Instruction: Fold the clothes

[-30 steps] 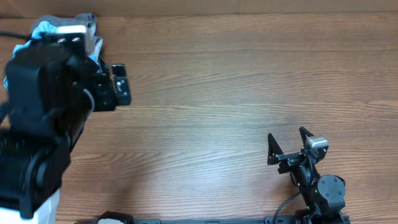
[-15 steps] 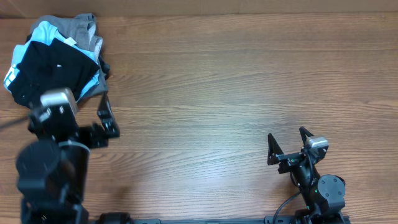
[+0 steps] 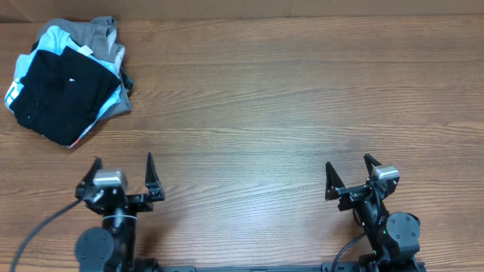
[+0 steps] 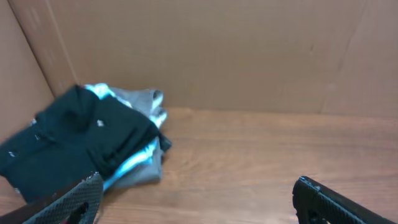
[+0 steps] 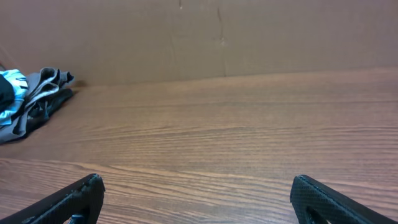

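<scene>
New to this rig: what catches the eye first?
At the far left corner of the table, a black T-shirt lies on top of a light blue T-shirt and a grey garment. The left gripper and right gripper sit open at the front edge, empty.

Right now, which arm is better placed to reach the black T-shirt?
Left, probably. The left arm sits nearest the black T-shirt, jaws open; the right arm is far across the table.

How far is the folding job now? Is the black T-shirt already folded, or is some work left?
Done, it seems: the black T-shirt lies folded compactly on the light blue T-shirt and grey garment. In hand: nothing; the left gripper and right gripper stand open, empty, far from it. Left: likely nothing.
</scene>
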{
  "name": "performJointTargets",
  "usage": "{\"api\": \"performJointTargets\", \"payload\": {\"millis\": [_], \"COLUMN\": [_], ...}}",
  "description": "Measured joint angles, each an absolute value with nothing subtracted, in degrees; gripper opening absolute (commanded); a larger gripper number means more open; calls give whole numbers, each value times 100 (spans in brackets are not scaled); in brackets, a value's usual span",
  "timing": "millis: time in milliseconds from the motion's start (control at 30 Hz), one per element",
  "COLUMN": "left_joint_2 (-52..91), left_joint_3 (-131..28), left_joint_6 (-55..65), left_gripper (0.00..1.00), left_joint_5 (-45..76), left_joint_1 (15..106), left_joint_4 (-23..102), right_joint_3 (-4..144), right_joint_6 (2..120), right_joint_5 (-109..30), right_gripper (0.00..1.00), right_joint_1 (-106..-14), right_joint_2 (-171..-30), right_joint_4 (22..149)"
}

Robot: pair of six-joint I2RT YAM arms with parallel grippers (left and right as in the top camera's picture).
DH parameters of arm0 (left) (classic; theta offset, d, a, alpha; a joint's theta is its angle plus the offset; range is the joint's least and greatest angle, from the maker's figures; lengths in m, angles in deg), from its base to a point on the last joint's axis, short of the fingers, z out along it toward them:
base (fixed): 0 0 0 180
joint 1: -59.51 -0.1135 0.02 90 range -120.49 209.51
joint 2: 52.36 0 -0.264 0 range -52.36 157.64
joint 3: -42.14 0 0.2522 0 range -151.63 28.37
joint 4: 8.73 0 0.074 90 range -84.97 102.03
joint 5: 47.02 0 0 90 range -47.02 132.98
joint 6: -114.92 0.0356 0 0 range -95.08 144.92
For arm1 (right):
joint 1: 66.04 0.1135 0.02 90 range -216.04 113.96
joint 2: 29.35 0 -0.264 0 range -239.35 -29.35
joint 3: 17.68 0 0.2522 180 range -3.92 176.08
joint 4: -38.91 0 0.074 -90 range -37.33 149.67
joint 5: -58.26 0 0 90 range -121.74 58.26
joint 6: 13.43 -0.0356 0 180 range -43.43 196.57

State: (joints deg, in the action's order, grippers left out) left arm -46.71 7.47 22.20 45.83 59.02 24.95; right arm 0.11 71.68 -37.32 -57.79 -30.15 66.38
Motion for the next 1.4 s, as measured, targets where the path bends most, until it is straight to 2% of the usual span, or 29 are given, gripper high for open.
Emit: {"api": "performJointTargets", "payload": {"millis": [133, 500, 1400], "left_joint_2": [-5110, -5145, -5147], "left_joint_3": [1422, 2747, 2782], "left_joint_6": [2216, 2214, 2214], "left_gripper": [100, 100, 100], "left_joint_5": [4515, 4489, 4489], "left_joint_1": [5904, 5996, 5996], "left_joint_4": [2206, 969, 952], "right_joint_3": [11, 11, 11], "right_joint_6": [7173, 7170, 7170], "right_joint_5": [-3730, -3730, -3732], "right_gripper": [100, 100, 100], "right_joint_1": [-5781, -5781, -5781], "right_joint_2": [-3015, -3015, -3015], "right_joint_4": [6636, 6636, 6634]}}
